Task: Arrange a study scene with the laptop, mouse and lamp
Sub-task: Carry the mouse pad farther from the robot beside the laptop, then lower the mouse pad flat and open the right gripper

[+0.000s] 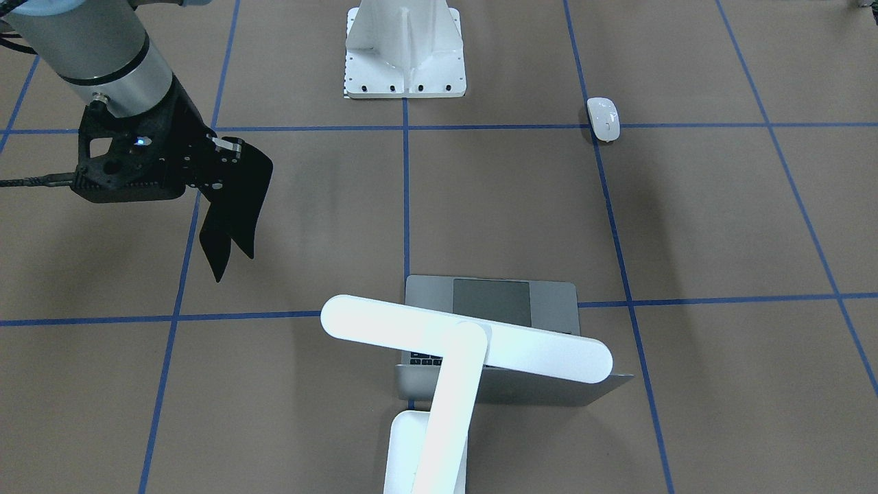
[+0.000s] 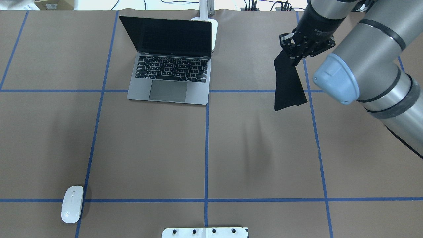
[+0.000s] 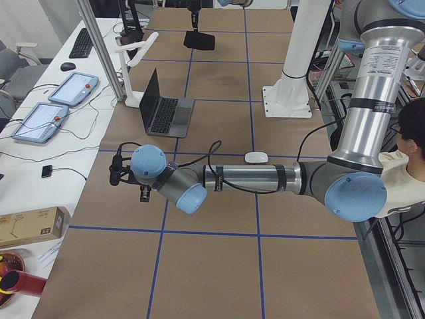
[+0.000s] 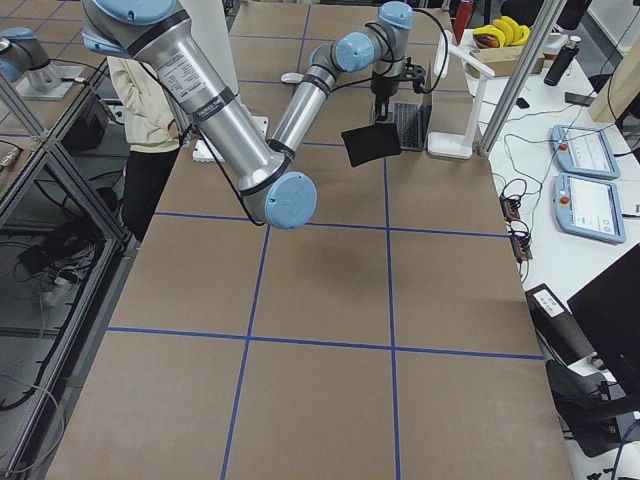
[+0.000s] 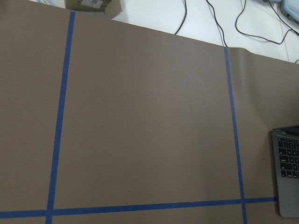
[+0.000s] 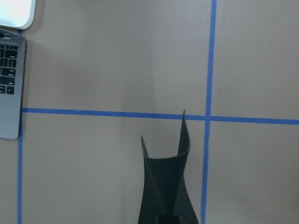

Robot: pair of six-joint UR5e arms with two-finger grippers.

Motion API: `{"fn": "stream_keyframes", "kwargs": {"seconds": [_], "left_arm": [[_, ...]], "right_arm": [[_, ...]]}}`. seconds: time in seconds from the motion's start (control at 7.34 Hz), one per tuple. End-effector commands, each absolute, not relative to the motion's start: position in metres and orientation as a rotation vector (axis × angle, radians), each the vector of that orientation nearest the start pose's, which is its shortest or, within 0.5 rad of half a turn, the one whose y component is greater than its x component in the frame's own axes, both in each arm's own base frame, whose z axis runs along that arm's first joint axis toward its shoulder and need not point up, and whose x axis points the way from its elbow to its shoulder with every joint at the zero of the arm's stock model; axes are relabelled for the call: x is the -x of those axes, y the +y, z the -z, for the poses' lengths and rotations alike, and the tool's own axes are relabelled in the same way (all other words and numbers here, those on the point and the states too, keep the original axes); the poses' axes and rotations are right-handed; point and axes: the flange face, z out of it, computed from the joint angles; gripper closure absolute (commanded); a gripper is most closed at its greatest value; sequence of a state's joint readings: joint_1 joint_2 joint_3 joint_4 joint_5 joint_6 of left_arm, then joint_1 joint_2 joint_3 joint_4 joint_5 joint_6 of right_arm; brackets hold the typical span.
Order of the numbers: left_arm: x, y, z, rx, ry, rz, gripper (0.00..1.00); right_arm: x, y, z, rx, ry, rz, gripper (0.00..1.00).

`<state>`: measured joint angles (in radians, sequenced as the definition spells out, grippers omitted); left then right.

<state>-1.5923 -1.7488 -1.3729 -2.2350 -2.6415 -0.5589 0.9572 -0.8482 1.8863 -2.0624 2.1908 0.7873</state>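
The overhead view shows the laptop [image 2: 170, 66] open at 11 o'clock on the table [image 2: 148, 148], screen dark and keys facing the robot. Of the lamp [image 1: 384, 319] it catches only the base and stem, just behind the lid at 12 o'clock. The front-facing view shows the rest: the lamp's long bar head reaches across above the keyboard, and its arm rises from the base on the operators' side. The mouse [image 2: 72, 204] lies alone at 7 o'clock, well apart from the laptop, on a blue tape line [image 2: 205, 148]. The white pedestal [image 1: 405, 62] stands at 6 o'clock at the robot's edge. The right arm reaches out toward 1 o'clock, its wrist turned down. The right gripper [image 2: 294, 59] has its fingers clamped on the top edge of a thin black pad [image 2: 289, 86], which hangs above the table clear of the surface. The right wrist view shows best that the pad is curled into a trough rather than flat; the laptop's edge sits at 9 o'clock in that view. The left arm shows only in the left side view, with its forearm stretched low and level across the table past the mouse. The left gripper [image 3: 146, 179] is out near the operators' edge, and I cannot tell whether its fingers are open or closed. The left wrist camera looks down on bare brown paper, with a laptop corner at 4 o'clock.
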Motion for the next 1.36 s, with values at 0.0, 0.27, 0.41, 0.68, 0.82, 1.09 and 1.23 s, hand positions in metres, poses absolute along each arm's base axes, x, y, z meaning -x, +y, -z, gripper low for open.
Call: {"fn": "stream_keyframes", "kwargs": {"seconds": [0.0, 0.27, 0.41, 0.68, 0.82, 1.09, 1.23], "left_arm": [[0.06, -0.574, -0.567, -0.287, 1.144, 0.169, 0.0], [0.06, -0.574, -0.568, -0.284, 1.143, 0.171, 0.0], [0.061, -0.575, -0.569, -0.277, 1.142, 0.178, 0.0], [0.06, -0.575, -0.569, -0.272, 1.142, 0.179, 0.0], [0.059, -0.575, -0.569, -0.271, 1.142, 0.178, 0.0], [0.055, -0.575, -0.57, -0.259, 1.141, 0.177, 0.0], [0.052, -0.576, -0.57, -0.253, 1.141, 0.176, 0.0]], "right_arm": [[0.299, -0.552, -0.146, -0.054, -0.806, 0.002, 1.0], [0.308, -0.57, -0.151, -0.087, -0.808, -0.038, 1.0], [0.314, -0.579, -0.149, -0.115, -0.835, -0.08, 1.0], [0.324, -0.583, -0.149, -0.171, -0.801, -0.1, 0.0], [0.324, -0.583, -0.149, -0.172, -0.799, -0.094, 0.0], [0.319, -0.583, -0.159, -0.163, -0.792, -0.092, 0.0], [0.311, -0.582, -0.177, -0.148, -0.781, -0.102, 0.0]]}}
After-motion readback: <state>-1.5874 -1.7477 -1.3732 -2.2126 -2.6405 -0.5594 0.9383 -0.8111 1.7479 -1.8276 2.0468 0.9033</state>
